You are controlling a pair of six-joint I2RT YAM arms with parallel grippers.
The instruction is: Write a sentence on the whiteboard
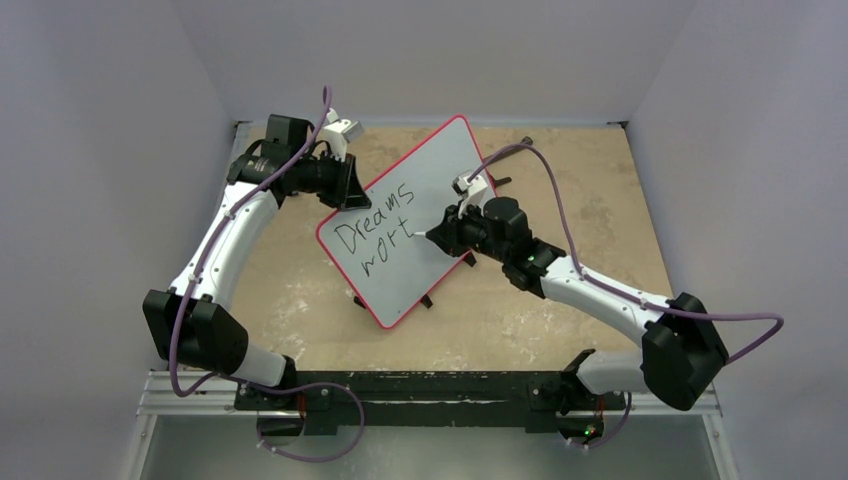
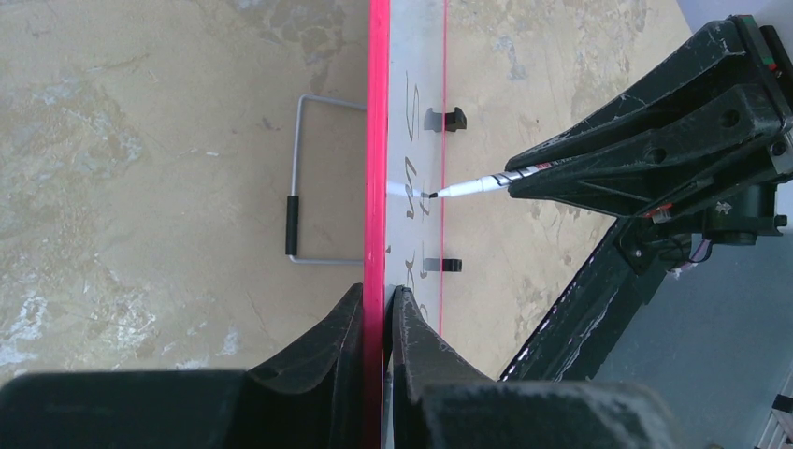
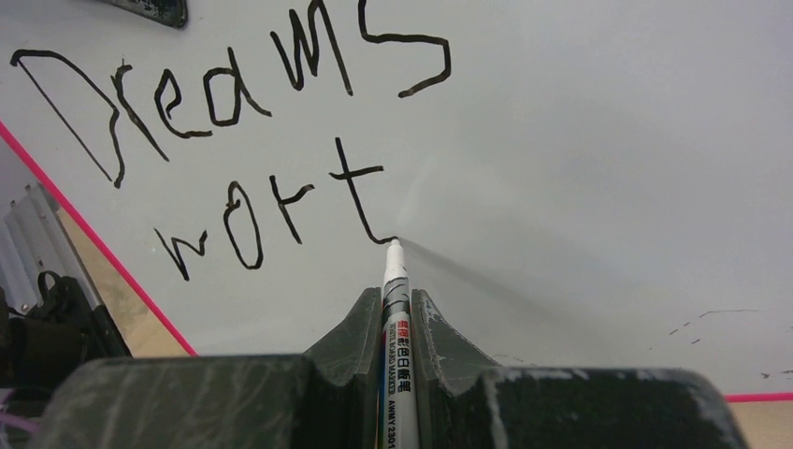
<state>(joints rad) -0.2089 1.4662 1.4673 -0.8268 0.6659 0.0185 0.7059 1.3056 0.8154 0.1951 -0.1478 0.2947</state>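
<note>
The whiteboard [image 1: 440,170], white with a thin red rim, stands tilted over the middle of the table. My left gripper [image 1: 352,186] is shut on its upper-left edge; in the left wrist view the fingertips [image 2: 379,295] pinch the red rim [image 2: 377,140]. The sentence [image 1: 375,236] reads "Dreams" and below it "wort" in black [image 3: 243,140]. My right gripper [image 1: 436,235] is shut on a white marker [image 3: 395,309]. The marker's tip touches the board at the foot of the "t". The marker [image 2: 468,188] also shows from the side, meeting the board face.
A wire stand [image 2: 295,220] juts from the board's back, and black clips [image 2: 444,120] sit on its far edge. Black feet [image 1: 427,300] show under the board's lower edge. The tan table [image 1: 600,200] is enclosed by grey walls. A rail [image 1: 430,392] holds both arm bases.
</note>
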